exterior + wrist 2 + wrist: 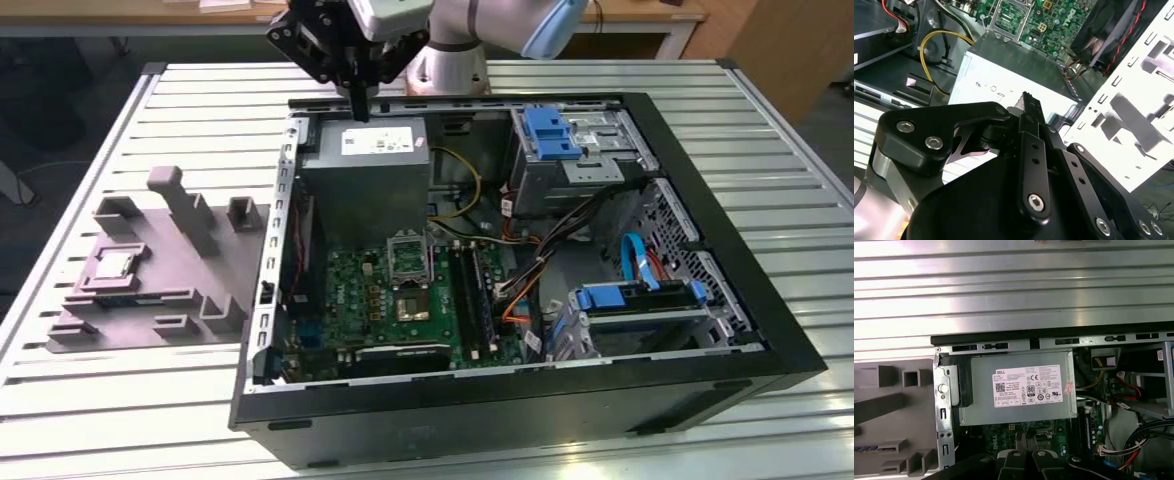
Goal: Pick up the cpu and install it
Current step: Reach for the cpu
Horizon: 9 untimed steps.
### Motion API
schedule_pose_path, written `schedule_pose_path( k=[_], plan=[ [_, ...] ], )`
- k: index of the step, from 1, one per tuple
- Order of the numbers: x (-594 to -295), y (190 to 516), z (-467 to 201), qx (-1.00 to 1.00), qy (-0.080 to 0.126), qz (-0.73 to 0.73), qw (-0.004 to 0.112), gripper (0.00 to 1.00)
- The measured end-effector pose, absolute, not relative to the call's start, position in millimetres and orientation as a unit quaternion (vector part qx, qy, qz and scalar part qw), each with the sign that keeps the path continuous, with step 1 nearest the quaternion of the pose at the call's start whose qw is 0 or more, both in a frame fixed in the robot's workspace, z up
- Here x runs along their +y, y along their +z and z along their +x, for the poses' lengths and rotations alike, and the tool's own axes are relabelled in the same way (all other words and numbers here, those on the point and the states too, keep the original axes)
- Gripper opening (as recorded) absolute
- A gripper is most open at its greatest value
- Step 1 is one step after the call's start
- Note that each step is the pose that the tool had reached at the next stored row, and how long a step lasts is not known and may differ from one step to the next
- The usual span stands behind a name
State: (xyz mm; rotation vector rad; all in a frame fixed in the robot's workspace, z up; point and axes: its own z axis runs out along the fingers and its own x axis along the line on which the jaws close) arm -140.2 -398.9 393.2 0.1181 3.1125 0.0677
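Scene: An open computer case (694, 330) lies on its side on a slatted metal desk (120, 420), its inside facing up in the exterior view.
Arm: A grey-and-blue robot arm (467, 30) stands at the desk's far edge, with its black gripper (358, 100) pointing down over the far end of the case.
Jaws: Pressed together with nothing between them. In the second wrist view the fingers (1030, 112) form one narrow black column.
Gripper position: Above the grey power supply (367, 170), close to the edge that carries its white label (1026, 386). Whether the tips touch the metal cannot be told.
Cpu: The cpu (115, 264), a small pale square, lies flat in a recess of a grey fixture (200, 300). The fixture rests on the desk outside the case, on the exterior view's left, and the cpu is well apart from the gripper.
Board: A green board (387, 300) covers the case floor on the near side of the power supply.
Socket: A silver socket (406, 256) with a dark centre sits on the board, just beside the power supply.
Drive bays: Two blue-fronted cages (550, 130) sit on the exterior view's right side of the case, with yellow, orange and blue cables running between them and the board.
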Motion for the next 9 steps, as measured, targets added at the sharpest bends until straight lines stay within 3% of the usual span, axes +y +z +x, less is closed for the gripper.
schedule_pose_path(
  k=[9],
  plan=[
    [-398.9, 393.1, -149.7, 0.999, 0.022, 0.038, 0.013, 0.11]
  ],
)
